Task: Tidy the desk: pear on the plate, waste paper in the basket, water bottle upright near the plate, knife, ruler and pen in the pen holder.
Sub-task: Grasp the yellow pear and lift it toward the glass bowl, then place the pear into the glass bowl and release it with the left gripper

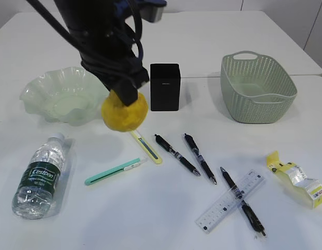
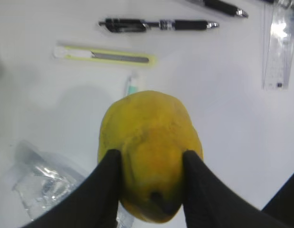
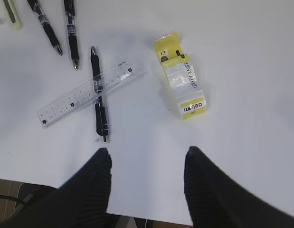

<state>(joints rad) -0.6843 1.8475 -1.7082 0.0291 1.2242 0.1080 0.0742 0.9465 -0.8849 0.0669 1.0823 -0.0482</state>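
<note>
My left gripper is shut on the yellow pear and holds it above the desk, just right of the pale-green ruffled plate; the left wrist view shows both fingers on the pear. The water bottle lies on its side at the front left. The black pen holder stands at centre. The sage-green basket is at the right. The waste paper lies at the front right, also in the right wrist view. My right gripper is open and empty over the desk's front edge.
A yellow knife and a teal knife lie in front of the pear. Three black pens lie at centre; one crosses the clear ruler, which also shows in the right wrist view.
</note>
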